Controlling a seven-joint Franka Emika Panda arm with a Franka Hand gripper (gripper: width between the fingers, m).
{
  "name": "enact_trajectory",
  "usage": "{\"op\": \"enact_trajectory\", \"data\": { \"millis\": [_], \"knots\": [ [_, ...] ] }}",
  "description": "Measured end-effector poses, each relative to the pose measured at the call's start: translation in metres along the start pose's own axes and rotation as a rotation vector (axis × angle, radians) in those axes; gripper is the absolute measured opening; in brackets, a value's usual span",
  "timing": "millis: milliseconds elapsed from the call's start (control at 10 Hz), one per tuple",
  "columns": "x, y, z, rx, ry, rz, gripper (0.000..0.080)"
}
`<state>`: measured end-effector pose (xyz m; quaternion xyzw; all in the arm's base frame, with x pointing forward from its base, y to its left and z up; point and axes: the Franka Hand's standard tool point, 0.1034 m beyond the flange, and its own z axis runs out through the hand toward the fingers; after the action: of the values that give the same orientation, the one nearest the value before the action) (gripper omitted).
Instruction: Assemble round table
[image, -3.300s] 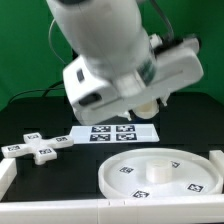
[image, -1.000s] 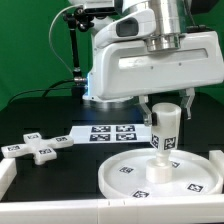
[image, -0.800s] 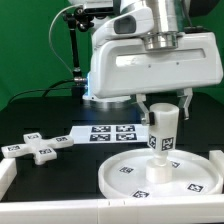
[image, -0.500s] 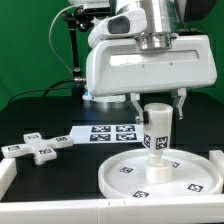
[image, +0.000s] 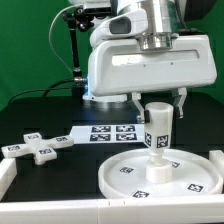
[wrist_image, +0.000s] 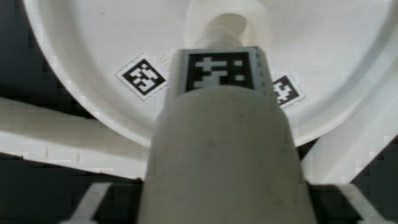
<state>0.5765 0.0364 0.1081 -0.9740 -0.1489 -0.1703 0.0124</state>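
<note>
Exterior and wrist views of a round-table set on a black table (image: 30, 115). The two-finger gripper (image: 158, 111) on the white robot arm (image: 150, 65) is clamped on the upper part of the short thick white plastic cylinder leg (image: 158, 131) (wrist_image: 217, 135). The leg stands upright, with black-and-white square tags on its side. Its lower end sits over the raised hub at the middle of the large white rimmed round plastic disc (image: 120, 170) (wrist_image: 338, 55), which lies flat (whether leg and hub touch cannot be told). In the wrist view the leg runs down the centre, with two of the disc's tags flanking its far end. The white cross-shaped piece (image: 38, 146) lies flat at the exterior view's left, well apart from the disc. The marker board (image: 113, 132) lies behind the disc, between it and the arm's base.
</note>
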Motion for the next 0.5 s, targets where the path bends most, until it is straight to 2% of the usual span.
{"op": "enact_trajectory", "data": {
  "millis": [500],
  "knots": [
    [-0.0038, -0.0020, 0.0050, 0.004, -0.010, 0.001, 0.0410]
  ]
}}
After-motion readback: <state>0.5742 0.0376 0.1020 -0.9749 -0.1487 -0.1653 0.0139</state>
